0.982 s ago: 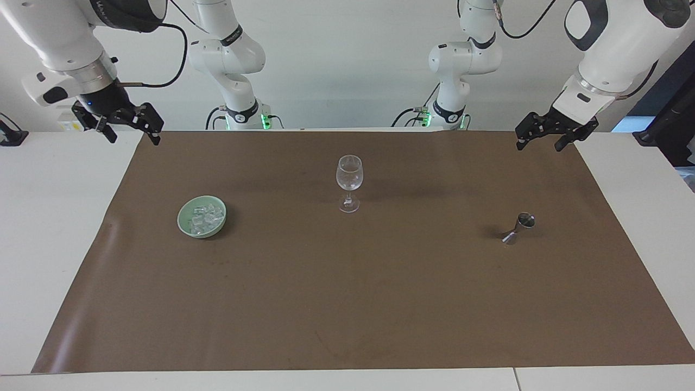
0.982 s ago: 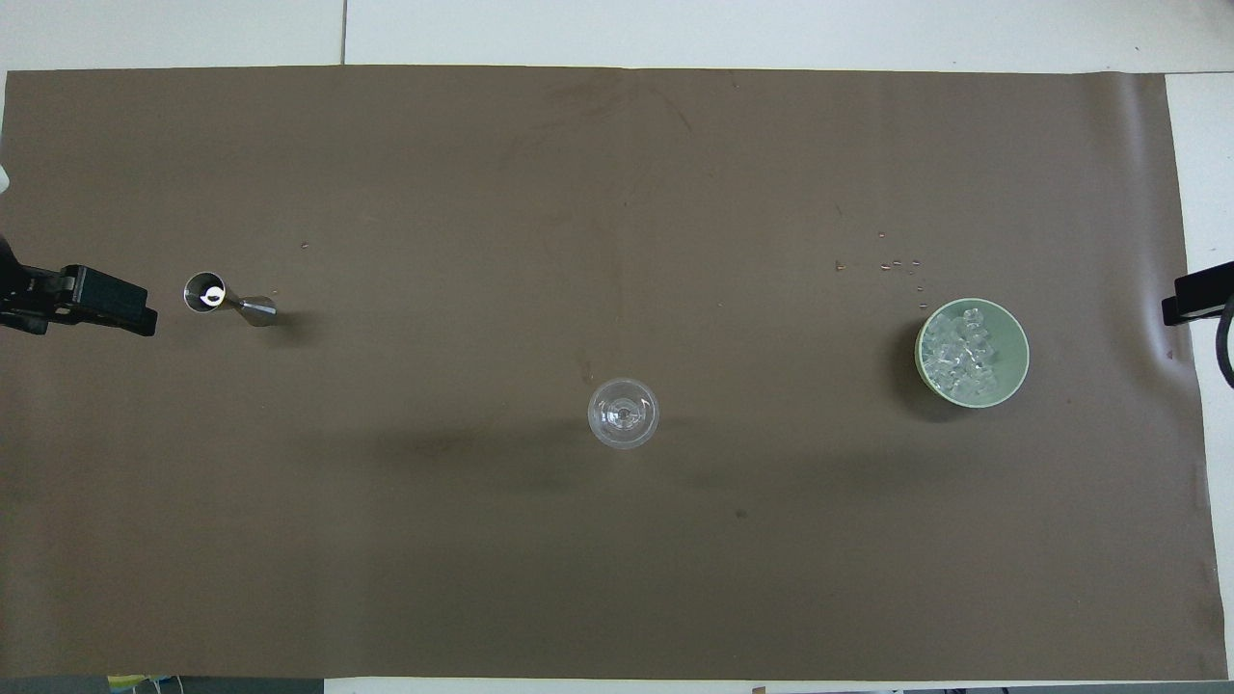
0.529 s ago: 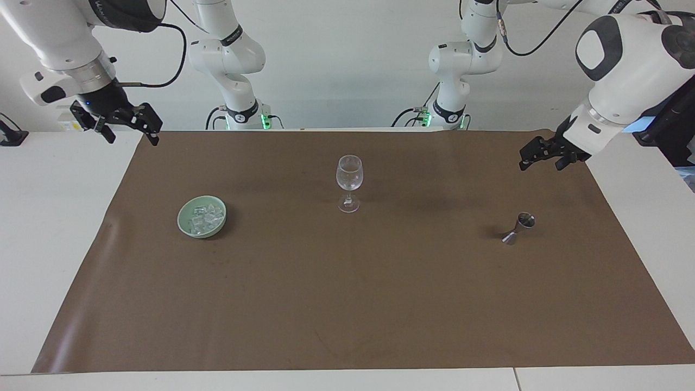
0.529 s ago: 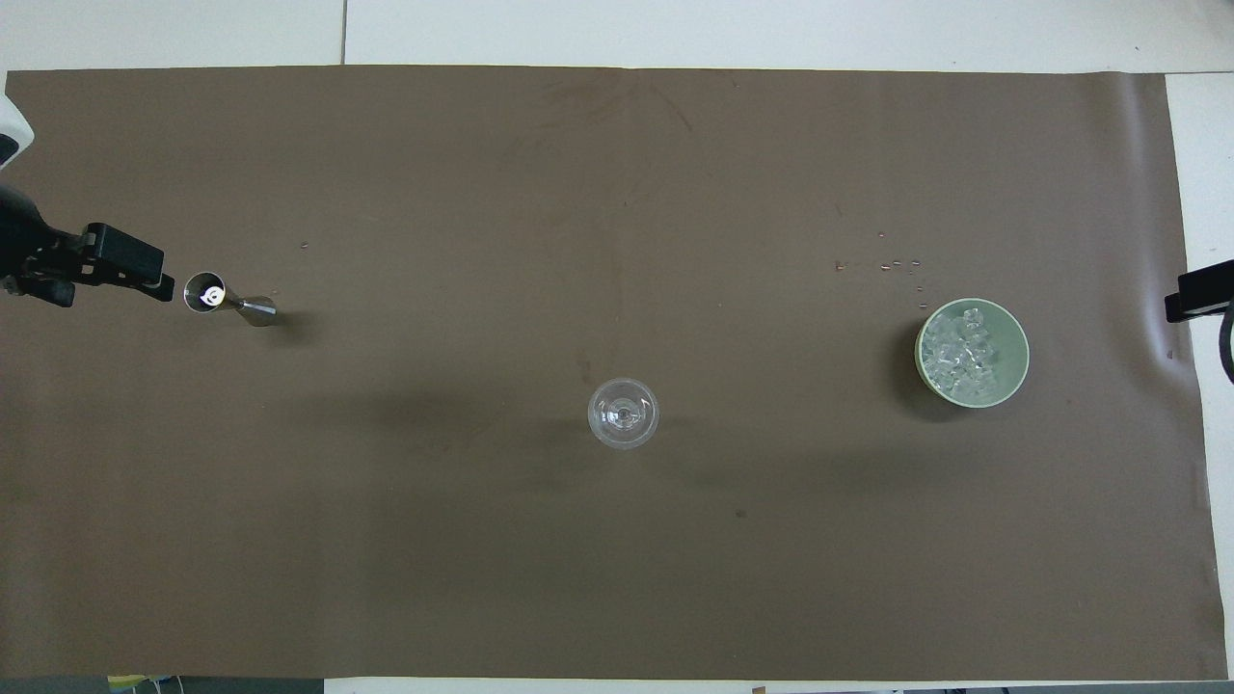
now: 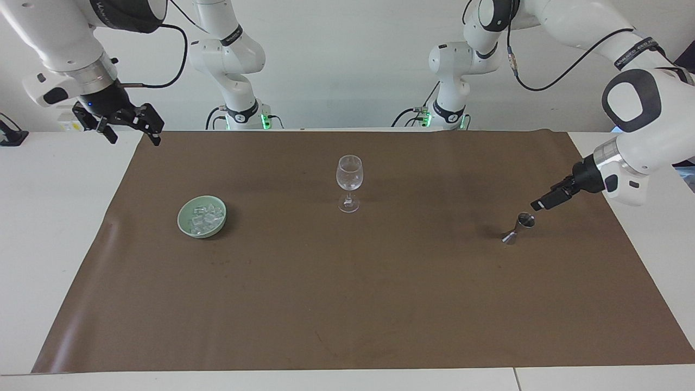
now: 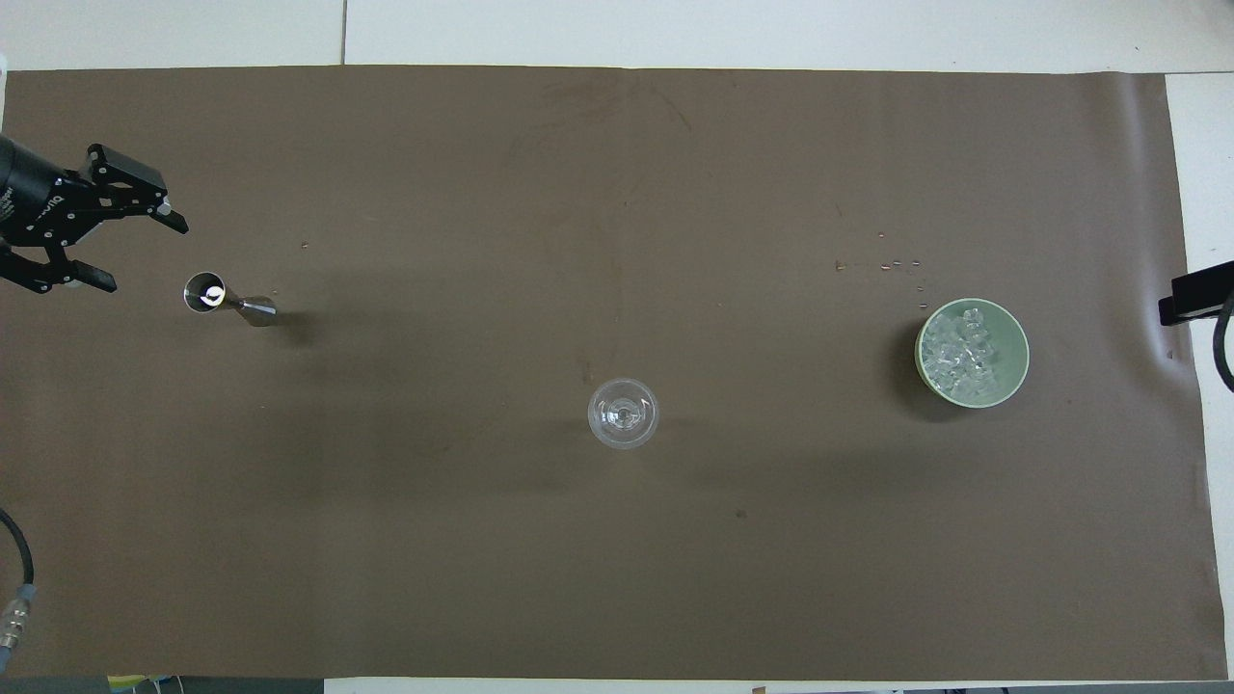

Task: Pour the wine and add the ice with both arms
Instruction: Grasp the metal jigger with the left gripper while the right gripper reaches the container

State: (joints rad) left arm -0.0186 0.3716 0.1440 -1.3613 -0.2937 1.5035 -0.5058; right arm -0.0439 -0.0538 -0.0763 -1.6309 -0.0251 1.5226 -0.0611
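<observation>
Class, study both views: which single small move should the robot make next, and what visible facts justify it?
Probably ease the left gripper down around the metal jigger. Its fingers are open and it hangs well above the jigger's level, touching nothing; the wine glass looks empty. The right gripper waits at the mat's corner.

left gripper (image 5: 543, 204) swung down from mat's robot-side edge to still well above jigger's level, fingers apart.

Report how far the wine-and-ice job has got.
Nothing is finished: the wine glass stands empty and the ice sits in the green bowl. In hand: the left claw, open, is still high above the table, short of the steel jigger, not gripping it. The right claw waits, open. Pouring and icing remain.
</observation>
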